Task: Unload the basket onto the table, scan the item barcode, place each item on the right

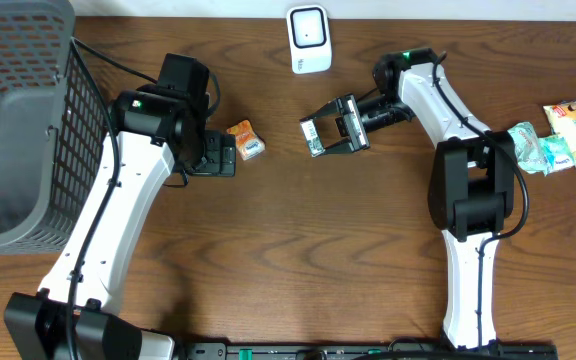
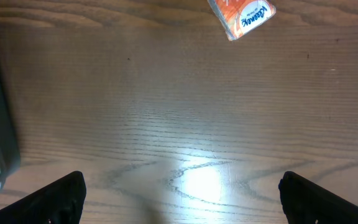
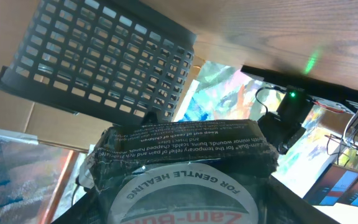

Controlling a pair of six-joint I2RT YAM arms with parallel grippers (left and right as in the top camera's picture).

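Table of brown wood (image 1: pixel 298 270), with one thing held up to be scanned.
Big grey plastic basket (image 1: pixel 78 130) sits at the left, maybe for finished things. Right gripper (image 1: pixel 326 132), half closed, grips the dark green balm box (image 3: pixel 185 146) in the air near the small white scanner (image 1: pixel 308 38), probably so its barcode shows. Left gripper (image 2: pixel 182 199) is wide open and empty, near the little orange packet (image 1: pixel 246 139).
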